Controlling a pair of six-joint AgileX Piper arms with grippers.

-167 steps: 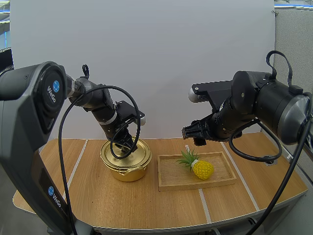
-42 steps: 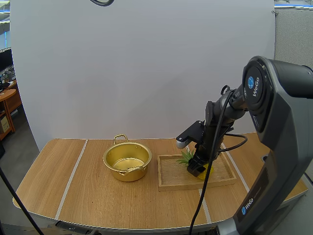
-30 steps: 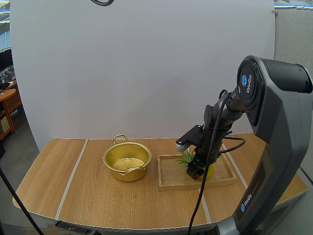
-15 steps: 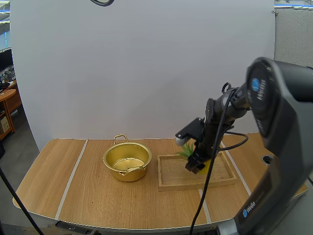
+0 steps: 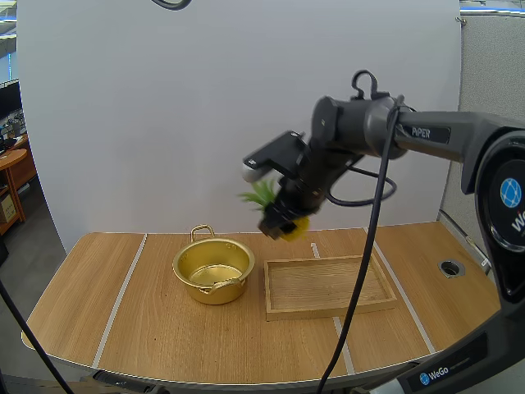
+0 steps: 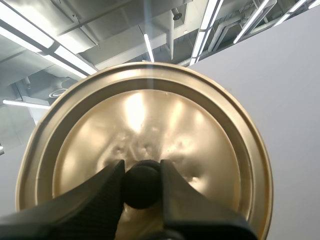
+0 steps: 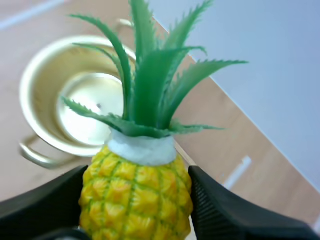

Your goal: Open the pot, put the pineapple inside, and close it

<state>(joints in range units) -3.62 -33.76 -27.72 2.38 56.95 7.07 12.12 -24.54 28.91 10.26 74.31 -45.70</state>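
My right gripper (image 5: 283,223) is shut on a small yellow pineapple (image 5: 290,227) with green leaves (image 5: 261,194), held in the air above the table between the pot and the tray. In the right wrist view the pineapple (image 7: 137,192) sits pinched between my two black fingers (image 7: 42,202), with the open gold pot (image 7: 60,112) beyond its leaves. The pot (image 5: 214,269) stands lidless on the table's left half. My left gripper (image 6: 142,182) is shut on the black knob (image 6: 142,186) of the gold lid (image 6: 145,145), held up off the table.
A wooden tray (image 5: 328,286) lies bare to the right of the pot. The wooden table (image 5: 164,336) has three pale strips across it. A round hole (image 5: 450,268) sits near the table's right edge.
My right gripper has lifted the pineapple out of the tray and carried it up and to the left, toward the pot. The tray is now bare.
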